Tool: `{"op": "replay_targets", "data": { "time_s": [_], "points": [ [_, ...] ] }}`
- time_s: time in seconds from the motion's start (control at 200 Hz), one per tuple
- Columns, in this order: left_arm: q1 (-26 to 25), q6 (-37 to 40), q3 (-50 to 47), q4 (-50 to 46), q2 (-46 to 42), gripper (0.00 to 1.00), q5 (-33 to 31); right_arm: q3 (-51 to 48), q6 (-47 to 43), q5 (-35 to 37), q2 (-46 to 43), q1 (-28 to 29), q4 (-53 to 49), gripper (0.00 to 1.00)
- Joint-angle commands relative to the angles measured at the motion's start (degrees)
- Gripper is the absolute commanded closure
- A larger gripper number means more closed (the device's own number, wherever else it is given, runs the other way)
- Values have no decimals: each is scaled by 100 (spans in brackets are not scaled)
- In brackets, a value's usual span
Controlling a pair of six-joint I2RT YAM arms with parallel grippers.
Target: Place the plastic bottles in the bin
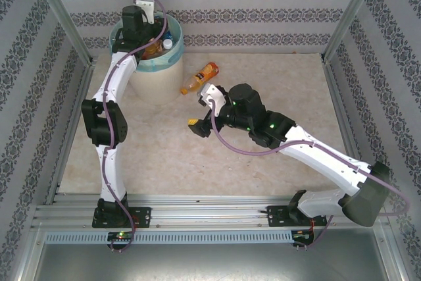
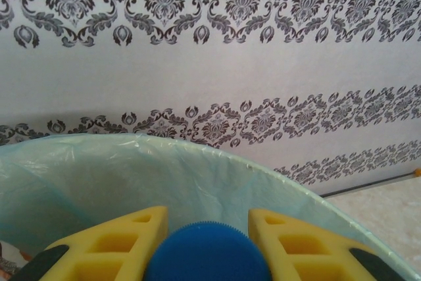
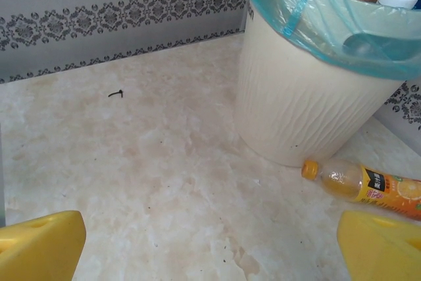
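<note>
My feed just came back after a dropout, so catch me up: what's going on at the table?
The left gripper is above the bin, its yellow fingers closed around a blue-capped bottle, not yet dropped. Several bottles already sit in the bin. One orange bottle lies on its side on the table beside the bin. The right gripper is open and empty, high over the table, facing that bottle.

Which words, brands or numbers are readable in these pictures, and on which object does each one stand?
No text can be read for certain.
Orange bottle: print on its label, too blurred to read.
Bin: small dark mark under the rim, too small to read.
Blue bottle cap: no print seen.
</note>
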Motion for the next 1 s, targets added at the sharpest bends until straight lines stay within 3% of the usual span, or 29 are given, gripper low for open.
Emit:
{"op": "replay_targets", "data": {
  "time_s": [0.0,0.09,0.16,0.185,0.585,0.674,0.814,0.994],
  "points": [
    [171,-79,-456,-640,346,100,-108,140,-73,106,-8,51,-76,2],
    [224,-256,-445,-484,312,100,-18,164,-74,147,15,60,-96,2],
    [258,-405,-280,-453,263,77,100,238,-62,214,56,60,-134,2],
    [268,-466,-218,-438,219,73,148,260,-57,236,53,60,-144,2],
    [277,-1027,-458,457,-1420,36,332,542,49,240,353,68,-143,2],
    [278,-1006,-778,563,-1794,33,222,616,134,382,467,68,-134,2],
    [278,-948,-1276,421,-2280,36,30,873,525,774,768,-19,-173,2],
    [275,-1038,-2688,824,-3322,40,39,1579,1781,778,1621,-766,-441,4]
  ]
}}
